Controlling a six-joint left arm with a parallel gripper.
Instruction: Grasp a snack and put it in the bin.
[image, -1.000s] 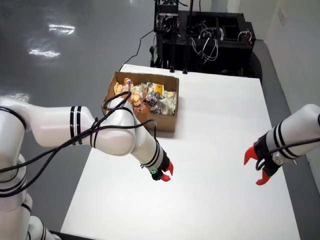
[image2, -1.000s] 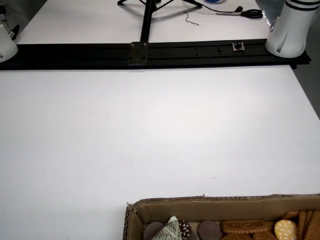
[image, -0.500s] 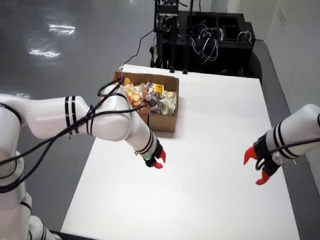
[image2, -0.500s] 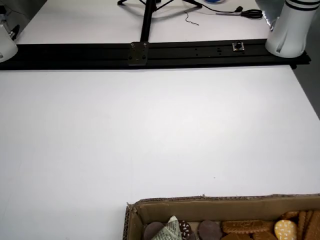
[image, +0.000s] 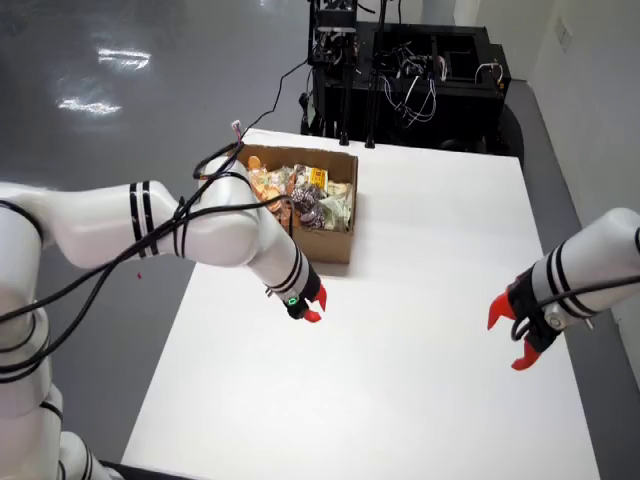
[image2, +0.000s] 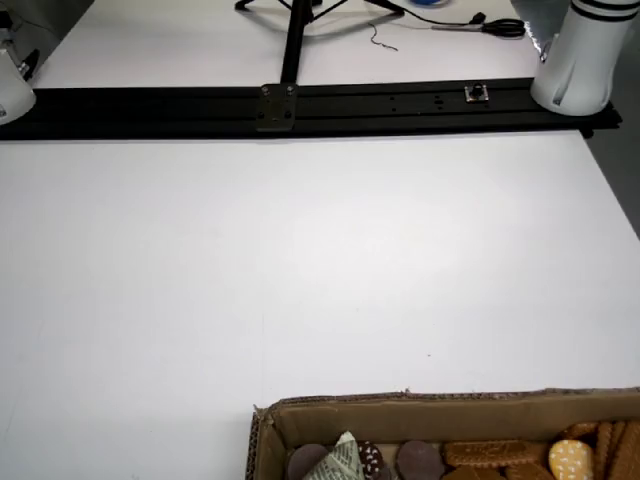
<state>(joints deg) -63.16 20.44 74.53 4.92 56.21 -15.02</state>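
Since every snack (image: 308, 196) in view already lies in the cardboard box (image: 325, 242) and none on the white table (image: 430, 300), the red-tipped gripper (image: 313, 306), apparently pinched together and empty beside the box's near wall, should spread before descending on any packet.

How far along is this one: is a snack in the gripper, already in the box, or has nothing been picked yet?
Done: the cardboard box already holds a pile of snacks, biscuits and wrapped packets. In hand: apparently nothing; the working gripper hangs over the white table just in front of the box, red tips close together with no snack visible between them. Left: no loose snack shows on the table in either view, so nothing appears left to pick.
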